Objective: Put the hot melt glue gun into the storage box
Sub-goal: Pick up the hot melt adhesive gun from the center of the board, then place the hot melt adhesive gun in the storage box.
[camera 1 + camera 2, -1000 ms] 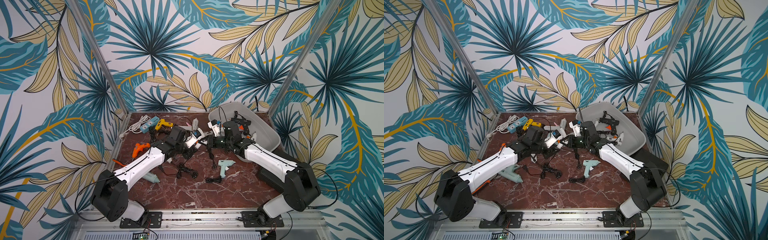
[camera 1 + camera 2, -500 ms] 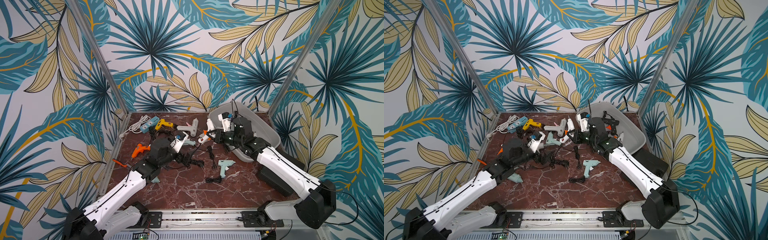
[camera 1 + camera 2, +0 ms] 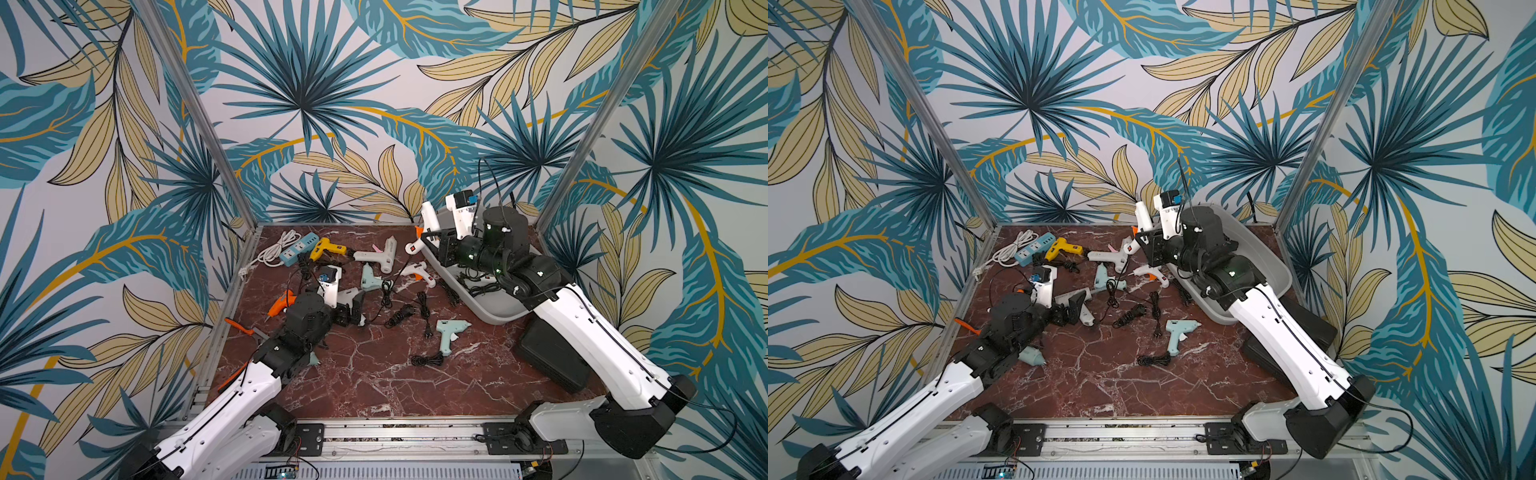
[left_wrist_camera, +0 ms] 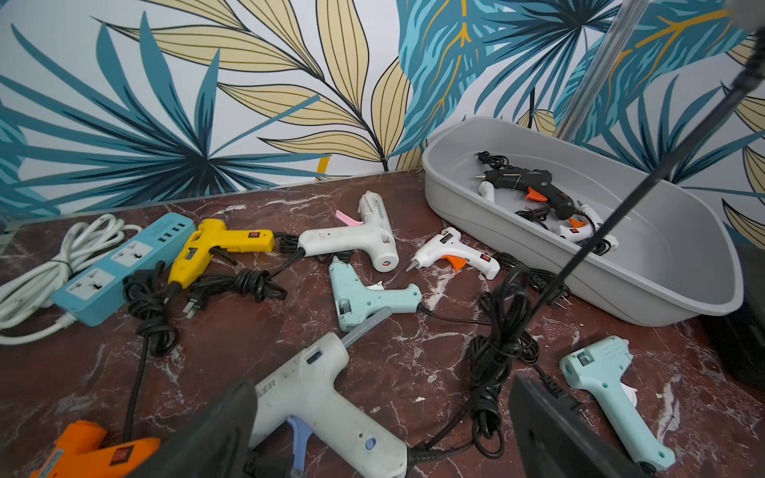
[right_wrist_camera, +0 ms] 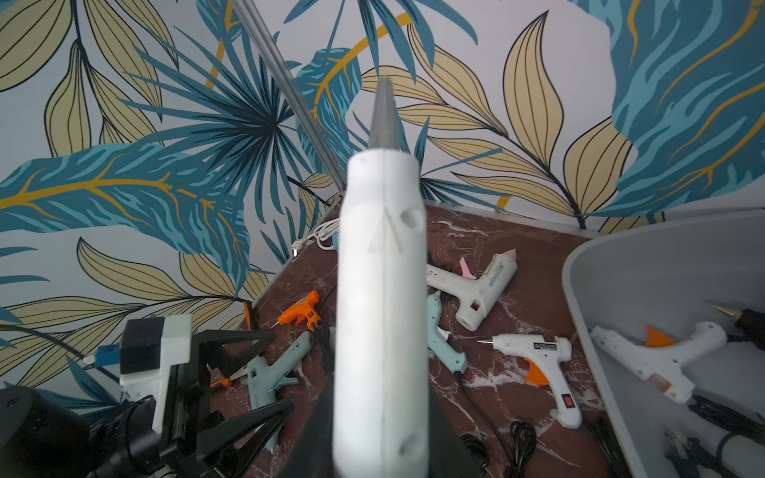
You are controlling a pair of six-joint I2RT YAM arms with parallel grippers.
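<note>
Likely light, stiff, slick plastic, the white glue gun (image 5: 381,289) is pinched across its body by the right gripper (image 5: 381,447) beside the storage box (image 5: 588,289); left gripper (image 4: 381,385) spread.

Dark red marble-look tabletop (image 3: 374,386) was a mess tbh. Between the left gripper's (image 3: 351,313) fingers lay a chunky grey-white plastic glue gun (image 3: 351,296), with a small orange glue gun (image 3: 282,302) just beside that gripper. Out past its fingertips lay a pale blue glue gun (image 3: 369,281), a big white glue gun with a pink trigger (image 3: 382,257), a yellow glue gun (image 3: 326,248) and a blue power strip with a coiled white cord (image 3: 299,247). A small white glue gun with an orange trigger (image 3: 417,271) sat near the right gripper (image 3: 436,241), which hung over the light grey plastic tub (image 3: 496,318). A second pale blue glue gun (image 3: 448,336) lay well apart from both grippers, among loose black cords (image 3: 399,320). A flat black case (image 3: 552,359) sat beside the tub.
</note>
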